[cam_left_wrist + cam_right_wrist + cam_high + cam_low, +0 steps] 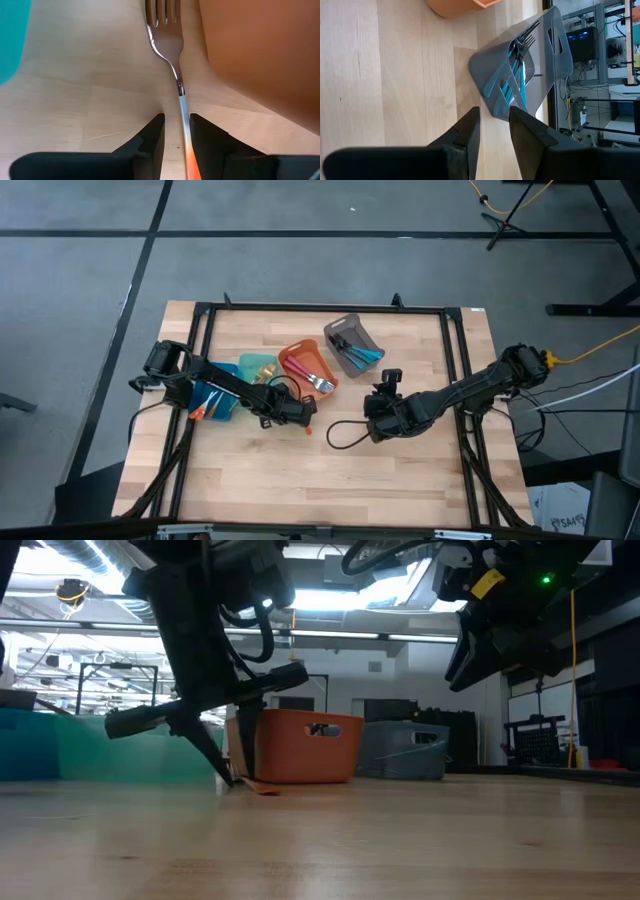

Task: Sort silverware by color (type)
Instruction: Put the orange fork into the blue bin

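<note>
While left tool (176, 137) straddles orange-handled fork (170, 45) beside orange bin (260, 55), right tool (494, 131) hangs spread.

High view looks straight down on the whole table (330, 470); low view sits at tabletop height, facing the orange bin (300, 745) and grey bin (405, 750), both shared with the high view; left wrist view is close on a fork (172, 55); right wrist view faces the grey bin.
</note>
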Motion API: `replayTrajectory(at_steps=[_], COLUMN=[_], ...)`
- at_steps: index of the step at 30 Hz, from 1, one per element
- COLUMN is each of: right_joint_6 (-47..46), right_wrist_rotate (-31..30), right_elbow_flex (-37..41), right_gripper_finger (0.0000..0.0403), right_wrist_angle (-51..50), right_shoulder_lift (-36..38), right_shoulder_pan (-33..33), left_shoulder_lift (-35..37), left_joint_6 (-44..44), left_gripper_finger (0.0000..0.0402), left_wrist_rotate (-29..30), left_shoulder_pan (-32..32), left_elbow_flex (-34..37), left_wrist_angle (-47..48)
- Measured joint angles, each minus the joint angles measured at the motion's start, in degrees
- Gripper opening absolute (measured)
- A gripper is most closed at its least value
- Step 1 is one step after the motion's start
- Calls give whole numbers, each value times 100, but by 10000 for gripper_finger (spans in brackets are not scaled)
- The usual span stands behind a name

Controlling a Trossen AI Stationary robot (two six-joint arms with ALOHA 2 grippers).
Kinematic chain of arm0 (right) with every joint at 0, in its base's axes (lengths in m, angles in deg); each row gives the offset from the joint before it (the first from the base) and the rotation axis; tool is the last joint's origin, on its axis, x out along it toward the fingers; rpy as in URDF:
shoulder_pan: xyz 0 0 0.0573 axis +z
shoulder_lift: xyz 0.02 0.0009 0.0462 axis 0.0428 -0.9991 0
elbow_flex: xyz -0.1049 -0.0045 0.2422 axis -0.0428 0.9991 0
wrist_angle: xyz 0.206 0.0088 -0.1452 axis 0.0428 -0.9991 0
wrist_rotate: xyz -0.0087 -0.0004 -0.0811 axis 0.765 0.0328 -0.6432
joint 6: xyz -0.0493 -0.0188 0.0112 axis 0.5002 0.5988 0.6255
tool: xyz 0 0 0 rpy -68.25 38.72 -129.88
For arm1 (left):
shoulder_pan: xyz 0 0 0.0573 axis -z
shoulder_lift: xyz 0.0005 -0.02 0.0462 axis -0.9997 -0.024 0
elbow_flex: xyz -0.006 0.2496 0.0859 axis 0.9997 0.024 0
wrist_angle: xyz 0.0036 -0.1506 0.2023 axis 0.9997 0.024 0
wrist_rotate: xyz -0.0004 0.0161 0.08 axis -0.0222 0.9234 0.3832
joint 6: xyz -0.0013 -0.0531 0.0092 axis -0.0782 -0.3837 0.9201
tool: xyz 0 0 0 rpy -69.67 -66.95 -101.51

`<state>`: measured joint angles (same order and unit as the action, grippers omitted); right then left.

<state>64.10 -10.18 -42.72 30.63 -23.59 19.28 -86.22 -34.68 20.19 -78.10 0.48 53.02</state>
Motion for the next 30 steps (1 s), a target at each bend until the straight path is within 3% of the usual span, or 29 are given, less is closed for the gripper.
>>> replayTrajectory(at_steps=[16, 30], right_joint_6=[0, 0], right_wrist_rotate=[0, 2], right_elbow_flex=[0, 0], right_gripper_finger=[104, 104], right_wrist_angle=[-2, -2], right_shoulder_lift=[0, 0], right_shoulder_pan=[0, 0], left_shoulder_lift=[4, 4], left_joint_6=[792, 1261], left_gripper_finger=[87, 87], left_wrist_rotate=[-570, -1570], left_shoulder_pan=[-20, -8], left_elbow_flex=[9, 4], left_wrist_angle=[224, 461])
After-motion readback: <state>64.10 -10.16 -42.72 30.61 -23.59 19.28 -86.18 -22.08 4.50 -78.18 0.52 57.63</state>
